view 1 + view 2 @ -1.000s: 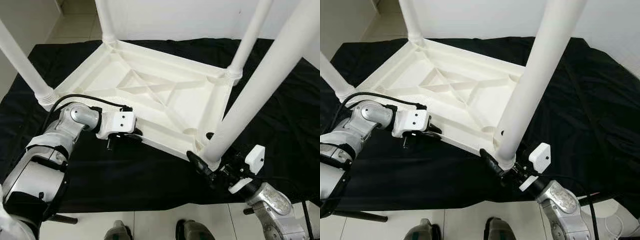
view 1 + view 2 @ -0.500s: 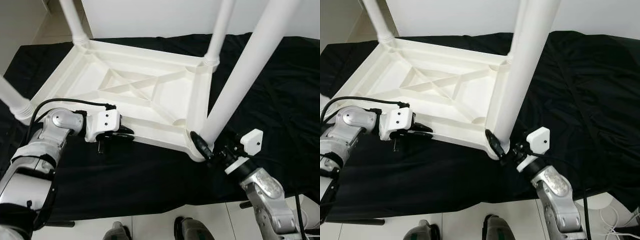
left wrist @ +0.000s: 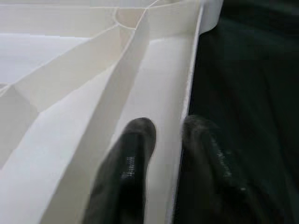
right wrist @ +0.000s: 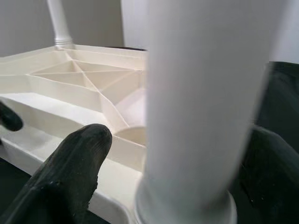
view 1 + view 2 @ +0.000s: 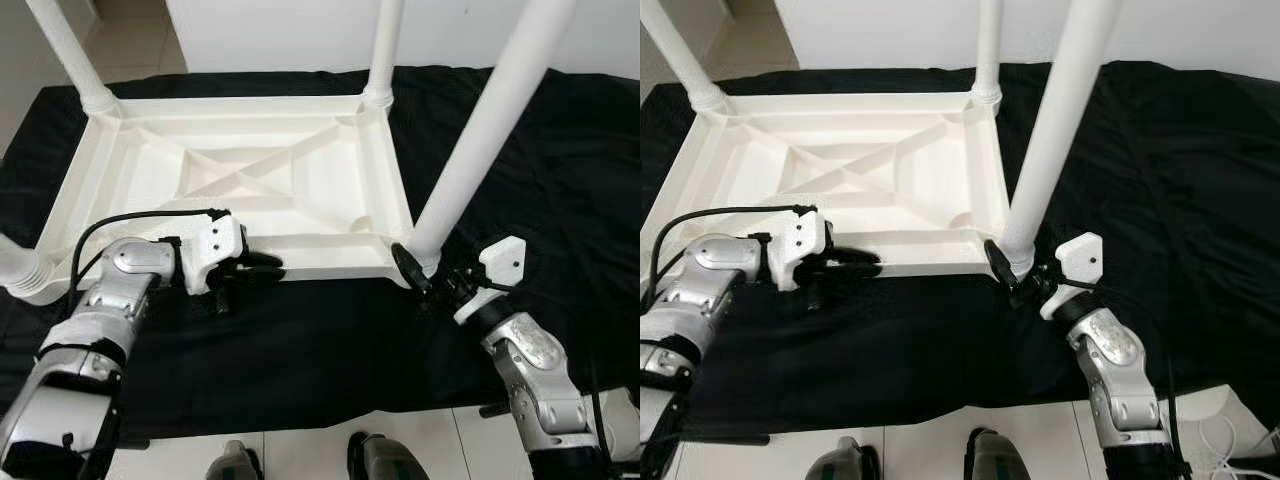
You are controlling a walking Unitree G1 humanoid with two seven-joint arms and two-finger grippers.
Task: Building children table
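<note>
Black cloth [image 5: 300, 340] carries upturned white table [image 5: 250, 180].

upturned table [image 5: 240, 175] lies on the cloth [image 5: 560, 200] (legs up).

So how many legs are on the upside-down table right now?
4: near-right leg at the right gripper, far-right leg, far-left leg, near-left leg at the picture's edge.

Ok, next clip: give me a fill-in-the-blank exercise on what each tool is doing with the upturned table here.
1. The white table lies upside down on a ____ cloth.
2. The left tool has its open fingers on either side of the table's near ____.
3. The right tool has its fingers on either side of a table ____.
4. ____ legs are fitted at the table's corners.

Missing words: black; rim; leg; Four
</note>
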